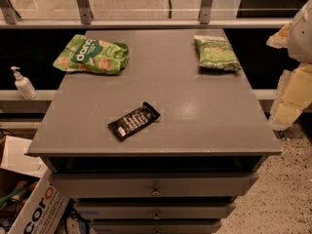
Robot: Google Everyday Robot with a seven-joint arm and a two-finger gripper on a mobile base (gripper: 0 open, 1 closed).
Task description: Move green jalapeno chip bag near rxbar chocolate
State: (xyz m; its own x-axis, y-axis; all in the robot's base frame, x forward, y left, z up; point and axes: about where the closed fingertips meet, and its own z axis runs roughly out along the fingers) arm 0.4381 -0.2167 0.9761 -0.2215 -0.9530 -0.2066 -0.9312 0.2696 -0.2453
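Right of the surface [204,116] my hand [288,94] hangs, jaws wide apart; green jalapeno chip bag [216,53] back right, rxbar chocolate [133,120] well apart, front.

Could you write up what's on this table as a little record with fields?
surface: grey cabinet with drawers
jalapeno bag: far right corner
bar: near front, left of centre
light green bag: far left corner
claw: right edge of view, beside the cabinet, touching nothing
status: jalapeno bag and bar far apart
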